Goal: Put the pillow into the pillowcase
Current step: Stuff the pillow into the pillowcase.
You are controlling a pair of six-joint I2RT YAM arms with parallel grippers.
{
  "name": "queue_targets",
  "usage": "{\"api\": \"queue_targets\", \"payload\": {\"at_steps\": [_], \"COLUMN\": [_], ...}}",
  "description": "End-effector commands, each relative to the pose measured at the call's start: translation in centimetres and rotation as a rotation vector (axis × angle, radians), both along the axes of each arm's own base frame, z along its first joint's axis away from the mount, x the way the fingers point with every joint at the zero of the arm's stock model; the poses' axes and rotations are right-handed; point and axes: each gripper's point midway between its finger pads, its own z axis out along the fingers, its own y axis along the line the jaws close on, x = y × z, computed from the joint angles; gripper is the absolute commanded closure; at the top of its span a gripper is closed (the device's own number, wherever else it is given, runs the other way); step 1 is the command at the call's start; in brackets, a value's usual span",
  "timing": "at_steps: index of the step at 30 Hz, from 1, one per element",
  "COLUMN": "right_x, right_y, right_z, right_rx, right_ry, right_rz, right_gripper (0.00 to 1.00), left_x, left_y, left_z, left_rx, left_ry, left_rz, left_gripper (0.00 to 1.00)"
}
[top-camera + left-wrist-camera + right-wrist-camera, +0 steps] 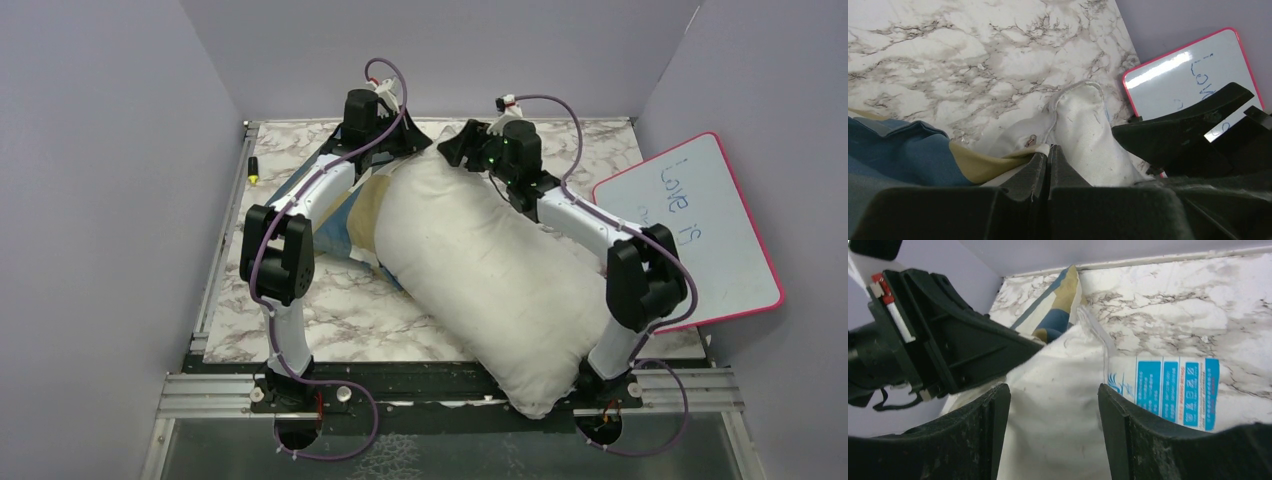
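Observation:
The pillow is a large off-white cushion lying diagonally from the far middle of the table to the near edge. The pillowcase, in blue, tan and cream blocks, lies under the left arm with the pillow's far end against it. My left gripper is shut on the pillowcase's tan and cream edge, right beside the pillow's far corner. My right gripper is open, and its fingers straddle the pillow's far end as they close. The pillowcase also shows behind in the right wrist view.
A pink-rimmed whiteboard leans at the right wall, also in the left wrist view. A yellow-tipped marker lies at the far left table edge. The pillow's blue printed label faces up. Grey walls enclose the marble table.

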Motion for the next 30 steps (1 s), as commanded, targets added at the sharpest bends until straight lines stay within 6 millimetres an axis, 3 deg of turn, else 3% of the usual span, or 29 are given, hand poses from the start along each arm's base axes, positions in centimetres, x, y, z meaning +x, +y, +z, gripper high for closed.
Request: {"api": "queue_targets", "payload": {"at_steps": [1,3,7,9,12,18,20,26,30], "right_x": [2.6,3.4,5.0,4.8,2.3,-5.2,-6.8,-8.4,-8.2], "right_y": [1.5,1.6,2.0,2.5,4.2,7.3,8.4,10.2,11.4], "right_z": [0.3,-0.3,-2.2,-2.5,-2.8,-5.7,-6.1,-7.1,-8.7], "right_rx": [0.071,0.084,0.041,0.029,0.004,0.006,0.0,-0.049,-0.075], "right_ry": [-0.032,-0.04,-0.016,-0.026,-0.078,-0.081,-0.088,-0.111,-0.1], "right_rz": [0.003,-0.016,-0.031,0.01,0.184,0.61,0.702,0.795,0.827], "right_gripper": [0.37,0.43,0.46,0.66,0.84,0.95,0.97,1.0,1.0], "left_x": [-0.2,-0.2,-0.2,-0.2,0.3,1.8,2.2,3.1,3.2], "left_y": [-1.4,-1.4,-1.7,-1.8,-1.8,-2.1,-2.2,-2.9,-3.8], "left_z": [4.2,4.2,4.0,3.9,4.0,5.5,6.0,7.6,8.4], "left_rx": [-0.04,-0.039,-0.042,-0.041,-0.032,-0.049,-0.064,-0.087,-0.107], "left_ry": [-0.12,-0.119,-0.116,-0.114,-0.113,-0.121,-0.119,-0.132,-0.133], "left_rz": [-0.041,-0.041,-0.046,-0.048,-0.035,-0.011,0.0,0.023,0.009], "left_gripper": [1.0,1.0,1.0,1.0,1.0,1.0,1.0,1.0,1.0]}}
